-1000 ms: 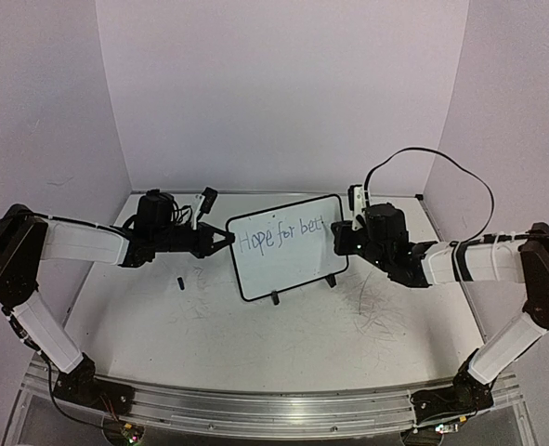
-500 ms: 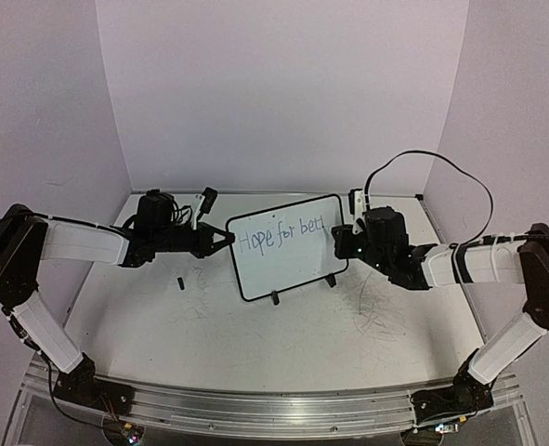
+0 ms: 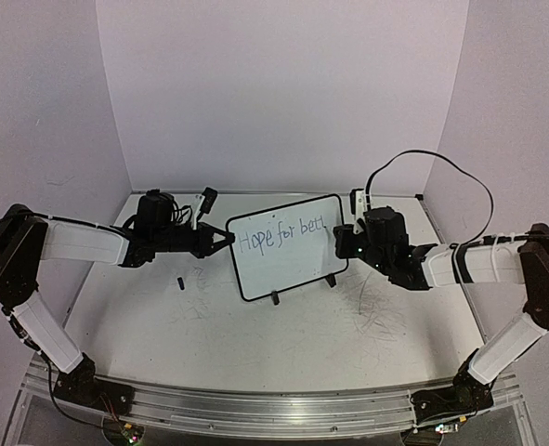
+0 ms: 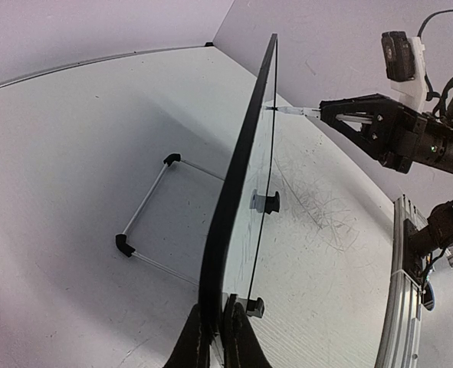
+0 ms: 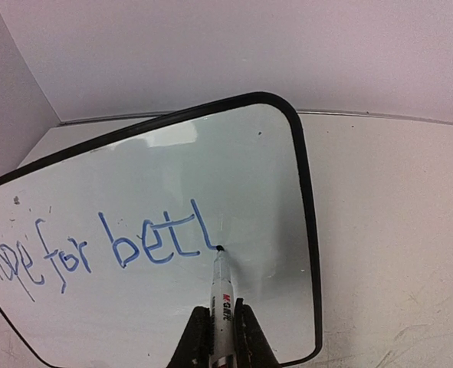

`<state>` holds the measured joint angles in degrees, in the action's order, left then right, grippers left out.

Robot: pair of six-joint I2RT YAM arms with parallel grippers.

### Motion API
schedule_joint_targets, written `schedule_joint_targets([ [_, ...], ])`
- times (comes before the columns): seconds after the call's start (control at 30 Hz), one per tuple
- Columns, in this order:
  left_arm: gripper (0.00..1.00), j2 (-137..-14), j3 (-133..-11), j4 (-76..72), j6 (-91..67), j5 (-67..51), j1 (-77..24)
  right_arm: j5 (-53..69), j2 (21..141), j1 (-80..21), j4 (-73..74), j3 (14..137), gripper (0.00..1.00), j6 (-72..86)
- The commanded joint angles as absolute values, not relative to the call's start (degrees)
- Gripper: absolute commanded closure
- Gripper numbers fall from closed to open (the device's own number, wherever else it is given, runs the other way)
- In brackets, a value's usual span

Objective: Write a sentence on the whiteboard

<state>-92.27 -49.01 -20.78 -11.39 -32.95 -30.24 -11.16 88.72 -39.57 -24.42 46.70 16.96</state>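
At the back middle of the table [image 3: 255, 353], the whiteboard [image 3: 283, 269] stands tilted on its two small black feet [image 3: 274, 298], between my two arms, with its face turned toward the near edge.

I judge it a thin, stiff and light panel. The writing face looks glossy and slick. With only those feet and a wire prop [image 4: 146, 211] behind it, I expect it to skate or rock back under any firm push of a pen. The black frame is the sensible place to hold it, on the edge opposite the writing, so the hold neither covers nor smears the ink.

That is where my left gripper [image 4: 218, 330] is: its jaws are closed tight on the frame at the board's left edge, one finger in front and one behind, steadying it.

My right gripper [image 5: 220, 318] is clamped on a marker [image 5: 221, 291], which points forward out of the fingers. Its tip touches the board's face in the upper right part, at the foot of the last blue stroke. The sentence [image 5: 126, 245] so far reads "Hope for bet" plus one more upright stroke. It runs in a single line across the board and looks unfinished to me, with a bare strip of board left before the right frame.
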Motion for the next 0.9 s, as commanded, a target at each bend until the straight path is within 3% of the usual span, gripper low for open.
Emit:
schedule_joint_targets([
  [0.0, 1.0, -91.23, -48.63, -17.84, -7.61, -29.58, -29.98, -12.12, 85.39, -39.44, -24.66, 47.53, 1.0, 15.98],
  [0.87, 1.0, -91.25, -48.95, -17.54, -7.47, -29.69, -29.98, -8.73, 88.68, -39.42, -26.44, 50.46, 1.0, 15.81],
])
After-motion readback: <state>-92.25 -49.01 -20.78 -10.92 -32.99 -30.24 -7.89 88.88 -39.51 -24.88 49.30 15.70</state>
